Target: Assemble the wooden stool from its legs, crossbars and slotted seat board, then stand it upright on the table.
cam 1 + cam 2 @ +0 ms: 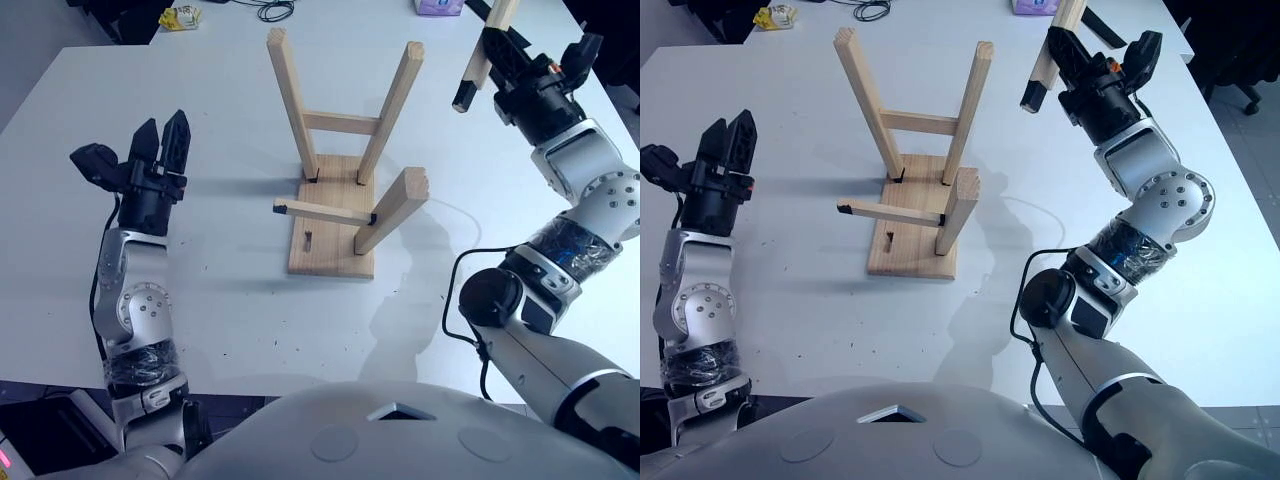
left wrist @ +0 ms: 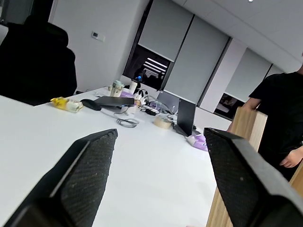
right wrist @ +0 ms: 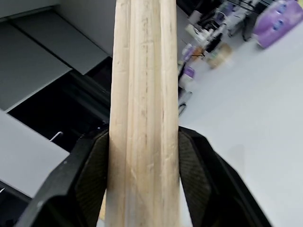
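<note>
Right gripper [image 3: 144, 175] clamps the pale wooden fourth leg [image 1: 473, 75] aloft, far right of the slotted wooden seat board [image 1: 330, 255] on the white worktop [image 1: 220, 300]; left gripper [image 1: 163, 125] open. Best practice: align the leg with the free wooden crossbar [image 1: 320, 212], then lower squarely.

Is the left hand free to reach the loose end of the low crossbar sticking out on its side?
Probably yes. The left hand is open and empty, and only bare table lies between it and the free end of the crossbar.

light: bright, even, from overhead | shadows: soft, pale, on white table [image 1: 230, 300]
</note>
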Action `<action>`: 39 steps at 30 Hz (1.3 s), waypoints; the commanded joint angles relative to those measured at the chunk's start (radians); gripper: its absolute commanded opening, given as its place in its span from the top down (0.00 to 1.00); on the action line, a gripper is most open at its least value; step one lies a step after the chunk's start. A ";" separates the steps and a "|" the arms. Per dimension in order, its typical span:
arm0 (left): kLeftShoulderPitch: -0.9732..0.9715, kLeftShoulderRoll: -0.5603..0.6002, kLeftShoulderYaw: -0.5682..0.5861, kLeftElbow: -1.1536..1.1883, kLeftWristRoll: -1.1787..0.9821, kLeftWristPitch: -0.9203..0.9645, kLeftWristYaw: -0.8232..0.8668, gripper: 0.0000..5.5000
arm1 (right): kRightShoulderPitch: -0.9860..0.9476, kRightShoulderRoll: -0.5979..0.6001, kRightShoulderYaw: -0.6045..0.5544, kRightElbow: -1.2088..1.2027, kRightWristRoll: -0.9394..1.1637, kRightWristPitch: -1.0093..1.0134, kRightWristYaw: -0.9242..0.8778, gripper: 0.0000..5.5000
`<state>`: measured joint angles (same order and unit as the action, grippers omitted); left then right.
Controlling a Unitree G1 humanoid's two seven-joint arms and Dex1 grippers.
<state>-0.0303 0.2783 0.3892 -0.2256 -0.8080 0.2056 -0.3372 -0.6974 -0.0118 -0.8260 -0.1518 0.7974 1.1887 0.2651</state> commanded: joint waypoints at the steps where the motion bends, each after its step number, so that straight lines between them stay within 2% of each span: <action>1: -0.022 0.028 0.004 -0.034 -0.045 0.048 -0.032 0.39 | 0.050 -0.032 0.027 -0.078 0.196 0.015 0.081 0.62; 6: -0.073 0.058 -0.005 -0.051 -0.071 0.088 -0.057 0.39 | 0.071 -0.088 0.101 -0.072 0.314 0.000 0.120 0.62; 9: -0.095 0.056 -0.006 -0.047 -0.082 0.097 -0.069 0.39 | 0.070 -0.105 0.107 -0.049 0.428 -0.011 0.102 0.62; 12: -0.102 0.055 -0.007 -0.053 -0.092 0.105 -0.081 0.39 | 0.080 -0.077 0.097 -0.037 0.683 -0.050 -0.041 0.62; 16: -0.133 0.055 -0.005 -0.055 -0.114 0.117 -0.081 0.39 | 0.139 0.013 0.161 -0.126 0.983 -0.242 -0.299 0.62; 18: -0.155 0.052 -0.003 -0.063 -0.147 0.130 -0.077 0.39 | 0.189 0.065 0.223 -0.193 1.122 -0.344 -0.413 0.62; 21: -0.212 0.052 -0.007 -0.065 -0.223 0.170 -0.086 0.39 | 0.288 0.189 0.355 -0.284 1.175 -0.390 -0.492 0.62; 25: -0.316 0.061 -0.010 -0.026 -0.315 0.228 -0.110 0.39 | 0.400 0.275 0.545 -0.337 1.175 -0.375 -0.494 0.62; 31: -0.443 0.016 -0.035 0.031 -0.470 0.313 -0.130 0.39 | 0.427 0.390 0.764 -0.390 1.175 -0.440 -0.468 0.62; 33: -0.466 0.012 -0.048 0.040 -0.499 0.339 -0.145 0.39 | 0.418 0.360 0.797 -0.372 1.175 -0.412 -0.416 0.62; 35: -0.472 0.016 -0.056 0.041 -0.497 0.348 -0.150 0.39 | 0.400 0.294 0.782 -0.336 1.175 -0.375 -0.369 0.62; 39: -0.423 0.016 -0.028 0.018 -0.479 0.329 -0.119 0.39 | 0.281 0.051 0.652 -0.257 1.175 -0.327 -0.289 0.62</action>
<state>-0.4850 0.2954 0.3435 -0.1894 -1.3006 0.5411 -0.4787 -0.3878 0.1417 -0.1040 -0.4500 1.9631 0.8420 -0.0535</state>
